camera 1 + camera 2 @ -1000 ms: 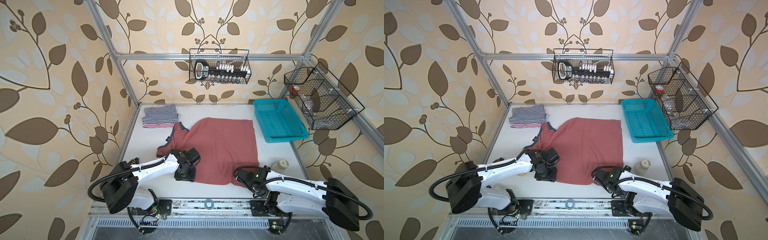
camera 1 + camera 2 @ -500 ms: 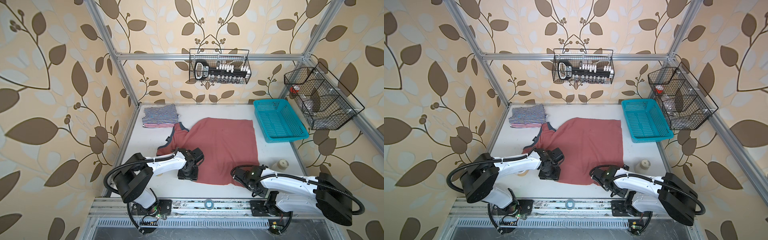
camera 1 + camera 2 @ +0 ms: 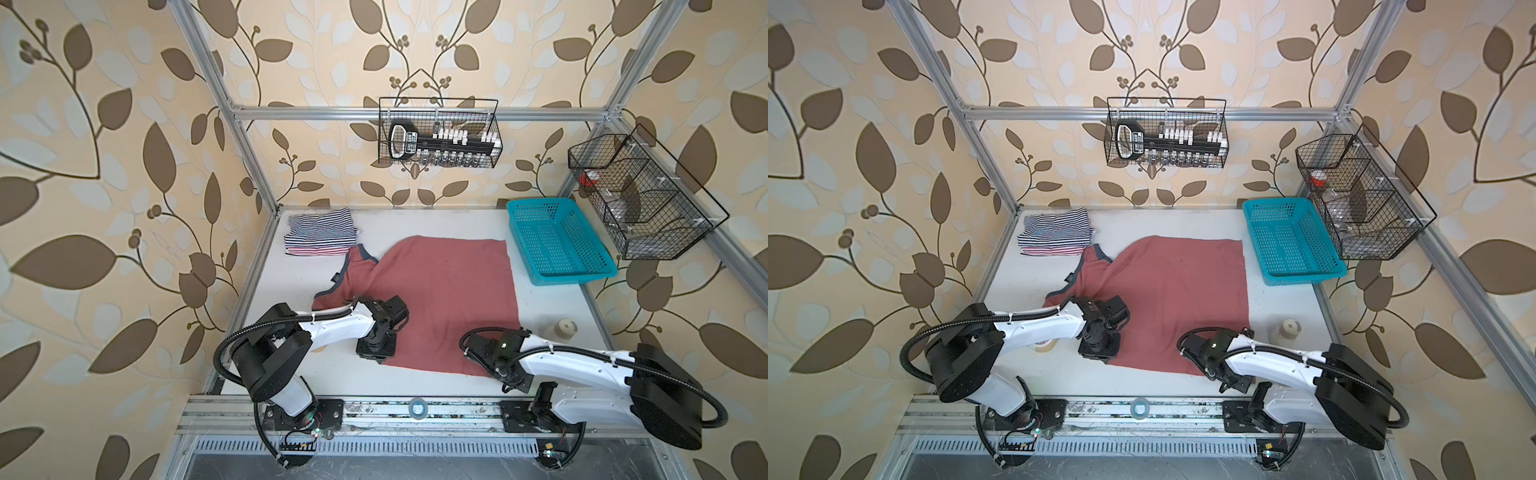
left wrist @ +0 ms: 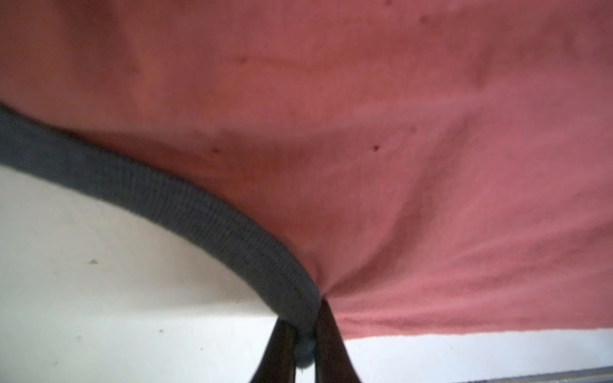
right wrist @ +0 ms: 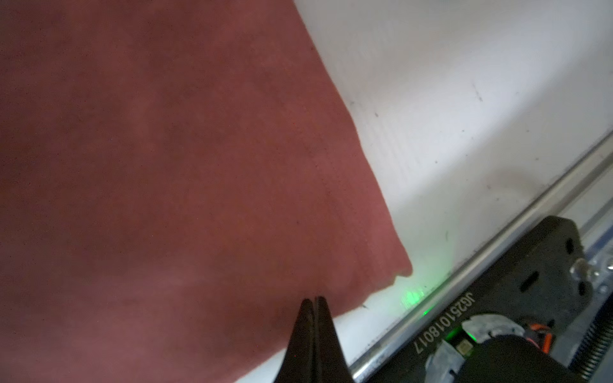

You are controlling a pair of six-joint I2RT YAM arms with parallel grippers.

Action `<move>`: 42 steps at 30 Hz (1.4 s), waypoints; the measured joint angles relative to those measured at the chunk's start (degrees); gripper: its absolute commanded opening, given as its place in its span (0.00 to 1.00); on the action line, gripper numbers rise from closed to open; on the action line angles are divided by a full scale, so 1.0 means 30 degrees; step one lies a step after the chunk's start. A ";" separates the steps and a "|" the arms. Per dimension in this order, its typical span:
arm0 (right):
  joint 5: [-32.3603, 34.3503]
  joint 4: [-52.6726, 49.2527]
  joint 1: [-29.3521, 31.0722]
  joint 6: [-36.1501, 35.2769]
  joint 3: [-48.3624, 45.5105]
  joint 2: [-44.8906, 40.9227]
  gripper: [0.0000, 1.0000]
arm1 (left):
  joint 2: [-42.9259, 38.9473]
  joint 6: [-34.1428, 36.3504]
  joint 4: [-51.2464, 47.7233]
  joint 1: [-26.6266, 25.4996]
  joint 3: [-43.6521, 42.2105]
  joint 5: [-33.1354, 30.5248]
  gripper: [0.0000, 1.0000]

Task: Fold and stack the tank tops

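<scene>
Lying spread across the middle of the table [image 3: 457,220], the red top [image 3: 440,291] is caught along its near edge: the left gripper [image 4: 305,331] pinches its grey trim [image 4: 166,195], the right gripper [image 5: 313,303] (fingers pressed tight) its hem. Two striped tops [image 3: 322,230] sit folded in the far-left corner.

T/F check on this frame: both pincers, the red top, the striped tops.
1. The left pincer is shut on the grey-blue trim of the dusty red cloth tank top. True.
2. The right pincer hangs open above the table. False: it is shut on that top's near hem, by the corner.
3. The navy-white striped cloth top lies folded on the red-white striped cloth top. True.
4. The red top is folded onto that stack. False: it lies spread on the white table, between the stack and the teal plastic mesh basket.
</scene>
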 measured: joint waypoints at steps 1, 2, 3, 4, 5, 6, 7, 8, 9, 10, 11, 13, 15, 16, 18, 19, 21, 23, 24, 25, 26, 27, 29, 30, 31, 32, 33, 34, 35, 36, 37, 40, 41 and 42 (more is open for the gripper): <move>0.0073 0.0080 -0.0029 0.0036 -0.0124 -0.0641 0.00 | -0.0022 -0.0022 -0.0022 0.0000 0.0015 -0.0007 0.00; 0.0168 0.0146 -0.0087 0.0095 -0.0262 -0.1392 0.00 | -0.0029 -0.0044 -0.0044 0.0007 0.0029 -0.0015 0.00; 0.0291 0.0160 -0.0131 0.0182 -0.0372 -0.2193 0.00 | -0.0036 -0.0029 -0.0095 0.0007 0.0073 -0.0029 0.00; 0.0444 0.0109 -0.0182 0.0291 -0.0415 -0.2958 0.00 | -0.0051 -0.0029 -0.0138 0.0007 0.0117 -0.0051 0.00; 0.0670 -0.0080 -0.0211 0.0452 -0.0415 -0.3898 0.00 | -0.0095 -0.0022 -0.0240 0.0007 0.0211 -0.0117 0.00; 0.0903 -0.0299 -0.0226 0.0612 -0.0393 -0.4714 0.00 | -0.0175 -0.0022 -0.0415 0.0007 0.0372 -0.0189 0.00; 0.1107 -0.0568 -0.0233 0.0721 -0.0357 -0.5370 0.00 | -0.0306 -0.0007 -0.0619 0.0000 0.0590 -0.0299 0.00; 0.1384 -0.1027 -0.0233 0.0882 -0.0233 -0.6171 0.00 | -0.0510 0.0000 -0.0838 0.0000 0.0889 -0.0423 0.00; 0.1617 -0.1443 -0.0233 0.0984 -0.0044 -0.6790 0.00 | -0.0794 0.0007 -0.1049 0.0007 0.1246 -0.0517 0.00; 0.1829 -0.1821 -0.0233 0.1071 0.0197 -0.7322 0.00 | -0.1064 0.0015 -0.1231 0.0007 0.1581 -0.0583 0.00; 0.2018 -0.2193 -0.0233 0.1137 0.0488 -0.7788 0.00 | -0.1399 0.0022 -0.1384 0.0007 0.1967 -0.0714 0.00; 0.2222 -0.2565 -0.0182 0.1239 0.0903 -0.8313 0.00 | -0.2076 0.0044 -0.1712 0.0007 0.2688 -0.0984 0.00; 0.2361 -0.2616 0.0342 0.1479 0.1013 -0.8408 0.03 | -0.2659 0.0124 -0.2069 0.0007 0.3570 -0.1202 0.00; 0.2433 -0.2608 0.0736 0.1596 0.1013 -0.8284 0.09 | -0.2798 0.0153 -0.2229 0.0007 0.3971 -0.1377 0.00; 0.2674 -0.2557 0.1800 0.1945 0.1100 -0.7548 0.20 | -0.2878 0.0299 -0.2528 0.0080 0.4852 -0.1574 0.00; 0.2827 -0.2572 0.2331 0.2135 0.1260 -0.6972 0.26 | -0.2871 0.0372 -0.2645 0.0219 0.5195 -0.1639 0.00; 0.3337 -0.2812 0.3708 0.2710 0.2018 -0.5450 0.38 | -0.2805 0.0532 -0.2922 0.0539 0.5982 -0.1741 0.00; 0.3847 -0.3249 0.5107 0.3512 0.3126 -0.3927 0.46 | -0.2368 0.0823 -0.3257 0.1071 0.6936 -0.1858 0.00; 0.4022 -0.3475 0.5705 0.3840 0.3687 -0.3228 0.48 | -0.2062 0.0947 -0.3300 0.1333 0.7337 -0.1887 0.00; 0.4182 -0.3694 0.6258 0.4138 0.4313 -0.2463 0.51 | -0.1654 0.1064 -0.3322 0.1632 0.7796 -0.1894 0.00; 0.4233 -0.3781 0.6608 0.4364 0.4736 -0.1829 0.54 | -0.1217 0.1253 -0.3322 0.1931 0.8174 -0.1902 0.00; 0.4204 -0.3818 0.6812 0.4532 0.4991 -0.1297 0.54 | -0.0838 0.1384 -0.3322 0.2178 0.8444 -0.1894 0.00; 0.4058 -0.3730 0.7140 0.4845 0.5064 -0.0321 0.54 | -0.0073 0.1617 -0.3373 0.2718 0.8859 -0.1851 0.00; 0.3942 -0.3592 0.7235 0.4983 0.4947 -0.0066 0.54 | 0.0219 0.1727 -0.3351 0.2965 0.8925 -0.1800 0.00; 0.3789 -0.3293 0.7380 0.5217 0.4677 0.0102 0.54 | 0.0444 0.1821 -0.3366 0.3228 0.8925 -0.1756 0.00; 0.3643 -0.2973 0.7519 0.5472 0.4328 0.0109 0.53 | 0.0648 0.1872 -0.3417 0.3490 0.8925 -0.1661 0.00; 0.3555 -0.2696 0.7657 0.5712 0.3978 0.0036 0.52 | 0.0787 0.1909 -0.3432 0.3723 0.8925 -0.1581 0.00; 0.3475 -0.2382 0.7847 0.5989 0.3548 -0.0117 0.51 | 0.0903 0.1931 -0.3424 0.3956 0.8925 -0.1479 0.00; 0.3432 -0.2178 0.8094 0.6280 0.3191 -0.0313 0.51 | 0.0998 0.1953 -0.3424 0.4167 0.8925 -0.1443 0.00; 0.3373 -0.2113 0.8386 0.6470 0.2987 -0.0488 0.51 | 0.1078 0.1967 -0.3432 0.4320 0.8925 -0.1384 0.00; 0.3337 -0.2120 0.8728 0.6630 0.2885 -0.0670 0.51 | 0.1151 0.1974 -0.3424 0.4452 0.8925 -0.1326 0.00; 0.3206 -0.2171 0.9588 0.6907 0.2863 -0.0816 0.51 | 0.1341 0.1982 -0.3402 0.4663 0.8925 -0.1115 0.00; 0.3133 -0.2251 0.9741 0.6980 0.2863 -0.0780 0.51 | 0.1362 0.1982 -0.3402 0.4677 0.8925 -0.1005 0.00; 0.3075 -0.2382 0.9814 0.7023 0.2863 -0.0743 0.51 | 0.1362 0.1989 -0.3395 0.4670 0.8925 -0.0940 0.00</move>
